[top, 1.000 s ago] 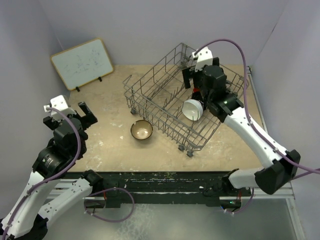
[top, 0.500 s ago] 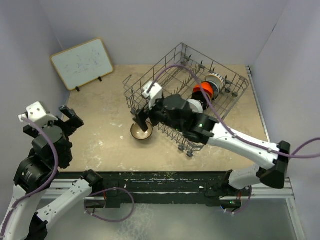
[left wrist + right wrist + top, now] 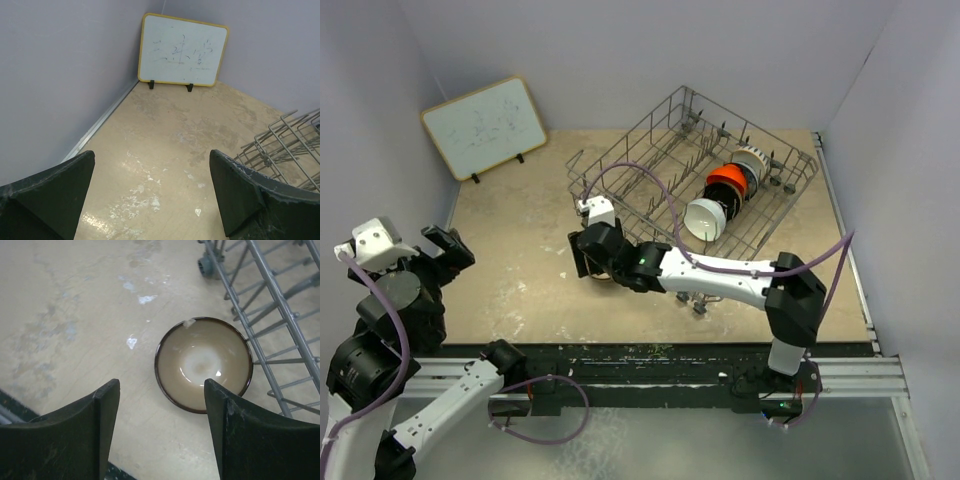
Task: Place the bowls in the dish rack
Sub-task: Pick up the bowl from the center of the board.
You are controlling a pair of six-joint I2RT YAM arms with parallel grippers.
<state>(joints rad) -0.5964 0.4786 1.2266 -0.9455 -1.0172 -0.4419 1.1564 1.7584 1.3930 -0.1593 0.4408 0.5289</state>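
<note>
The brown bowl with cream inside (image 3: 203,364) sits upright on the table, just outside the dish rack's (image 3: 650,185) near-left side. My right gripper (image 3: 162,386) is open and empty above it, with the bowl just beyond its right finger. In the top view the right gripper (image 3: 582,255) covers that bowl. The white bowl (image 3: 705,217), orange-red bowl (image 3: 724,179), black bowl (image 3: 746,178) and blue-and-white bowl (image 3: 753,157) stand on edge in the rack. I cannot see a cream-beige bowl. My left gripper (image 3: 447,247) is open and empty at the far left, and open in its wrist view (image 3: 151,155).
A white board (image 3: 483,126) leans on the wall at the back left and also shows in the left wrist view (image 3: 183,50). A rack wheel (image 3: 204,263) and the wire side (image 3: 270,310) lie close to the bowl. The table's front edge is near my right fingers.
My right arm left the white bowl in the rack and swung left and down over the brown bowl on the table. My left arm drew back to the left.
</note>
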